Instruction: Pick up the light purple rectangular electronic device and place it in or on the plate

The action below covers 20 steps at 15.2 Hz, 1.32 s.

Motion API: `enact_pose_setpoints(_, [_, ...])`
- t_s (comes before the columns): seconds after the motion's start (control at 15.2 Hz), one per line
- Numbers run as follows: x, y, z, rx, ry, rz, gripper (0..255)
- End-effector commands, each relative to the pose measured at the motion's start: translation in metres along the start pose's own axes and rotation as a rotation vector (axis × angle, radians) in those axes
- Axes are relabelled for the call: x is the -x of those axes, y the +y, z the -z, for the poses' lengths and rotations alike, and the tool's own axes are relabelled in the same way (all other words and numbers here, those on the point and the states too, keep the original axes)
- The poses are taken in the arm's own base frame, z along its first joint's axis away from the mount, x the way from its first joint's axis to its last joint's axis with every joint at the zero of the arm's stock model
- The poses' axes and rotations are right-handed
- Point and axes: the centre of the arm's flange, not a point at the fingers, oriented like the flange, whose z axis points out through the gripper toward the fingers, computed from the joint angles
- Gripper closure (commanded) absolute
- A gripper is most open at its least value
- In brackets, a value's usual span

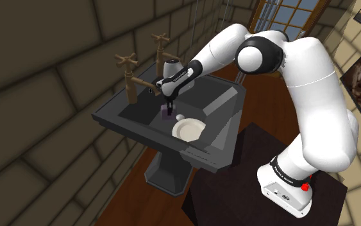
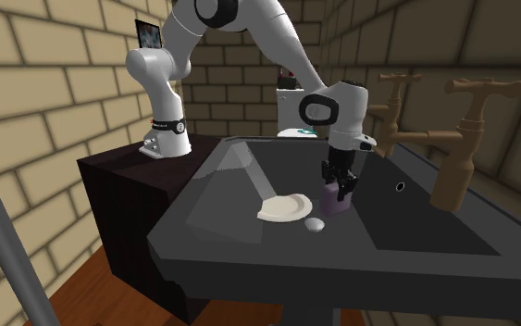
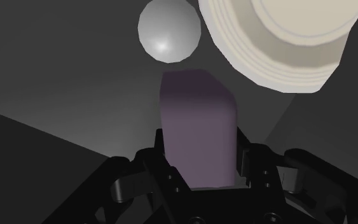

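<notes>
Viewing the feeds remotely, I log the following state. The gripper (image 1: 168, 106) (image 2: 341, 185) (image 3: 199, 159) points down into the basin of the dark sink (image 1: 220, 103) (image 2: 240, 259). Its two black fingers (image 3: 161, 149) are clamped against opposite sides of the purple device (image 1: 167, 113) (image 2: 334, 201) (image 3: 196, 121), a plain rounded block with no label or marking that I can read. The device stands upright near the middle of the basin, between the edge that carries the two brown taps (image 1: 129, 76) (image 2: 462, 130) and the cream plate (image 1: 188, 130) (image 2: 288, 208) (image 3: 285, 38). I cannot tell whether its lower end touches the basin floor or sits just above it.

The plate lies flat on the basin floor, toward the edge opposite the taps, just beside the device and apart from it. A small pale ball (image 1: 179, 117) (image 2: 315, 224) (image 3: 169, 30) rests close to the plate's rim and near the device.

A dark band (image 1: 286, 173) (image 2: 167, 125) near the arm's base carries light lettering, which is too small for me to read.
</notes>
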Motion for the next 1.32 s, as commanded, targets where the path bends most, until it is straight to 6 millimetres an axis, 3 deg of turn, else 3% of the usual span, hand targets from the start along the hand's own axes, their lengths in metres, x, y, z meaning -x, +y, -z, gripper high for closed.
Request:
enact_pose_setpoints(0.0, [0.000,0.000,0.010,0.000,0.000,0.000,255])
enact_pose_setpoints(0.86, [0.000,-0.002,0.076,0.000,0.000,0.000,255])
enact_pose_setpoints(1.25, [0.059,-0.056,0.081,0.000,0.000,0.000,255])
